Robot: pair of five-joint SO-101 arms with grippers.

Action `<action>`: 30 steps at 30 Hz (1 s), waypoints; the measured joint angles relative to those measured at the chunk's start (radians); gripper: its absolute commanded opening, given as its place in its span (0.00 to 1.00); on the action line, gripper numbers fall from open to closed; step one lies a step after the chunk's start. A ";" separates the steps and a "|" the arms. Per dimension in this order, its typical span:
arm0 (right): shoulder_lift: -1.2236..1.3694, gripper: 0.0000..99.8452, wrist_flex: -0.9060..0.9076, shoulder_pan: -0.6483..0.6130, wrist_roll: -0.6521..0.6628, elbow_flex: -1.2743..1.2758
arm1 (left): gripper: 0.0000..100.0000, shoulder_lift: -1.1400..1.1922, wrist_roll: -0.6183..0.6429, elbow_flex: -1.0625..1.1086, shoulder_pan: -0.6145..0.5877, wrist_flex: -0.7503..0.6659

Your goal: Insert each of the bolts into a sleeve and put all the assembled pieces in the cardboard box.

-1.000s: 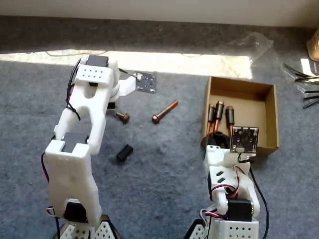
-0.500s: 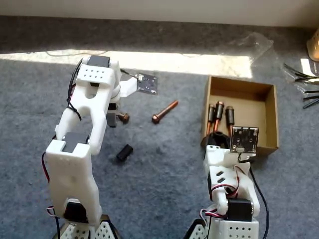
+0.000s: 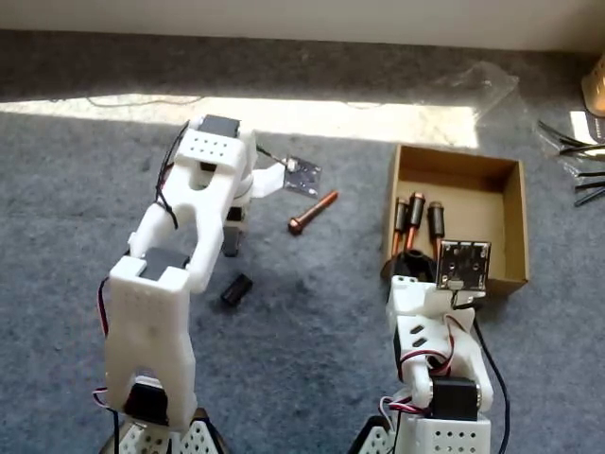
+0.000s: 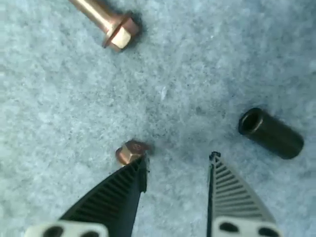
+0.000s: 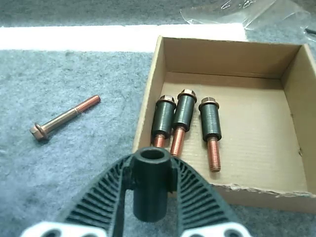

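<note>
left arm lining up on a bolt, right arm parked with a sleeve

the left gripper (image 4: 177,159) hangs low over the carpet (image 4: 207,64) with its jaws spread wide, and the near bolt (image 4: 129,152) has its head right against one jaw tip, not in the gap. the far bolt (image 4: 103,22) and a loose sleeve (image 4: 270,132) lie well apart from it. the right gripper (image 5: 150,165) is pinching the held sleeve (image 5: 150,190) upright, bore up, just in front of the cardboard box (image 5: 227,59), where three assembled pieces (image 5: 180,116) lie side by side. my worry: close the jaws from here and that tip probably just shoves the near bolt sideways or catches only the head, so it hangs crooked and jams on the sleeve's rim.
</note>
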 measured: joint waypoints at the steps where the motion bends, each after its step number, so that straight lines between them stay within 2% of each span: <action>1: 0.000 0.01 0.000 0.000 0.000 0.000 | 0.20 0.020 0.000 -0.020 0.000 0.000; 13: 0.000 0.01 0.000 0.000 0.000 0.000 | 0.20 0.140 0.000 -0.167 -0.006 0.000; 22: 0.000 0.01 0.000 0.000 0.000 0.000 | 0.20 0.140 0.000 -0.338 0.002 0.087; 26: 0.000 0.01 0.000 0.000 0.000 0.000 | 0.20 0.140 0.000 -0.347 0.002 0.078; 30: 0.000 0.01 0.000 0.000 0.000 0.000 | 0.20 0.175 0.000 -0.351 0.002 0.008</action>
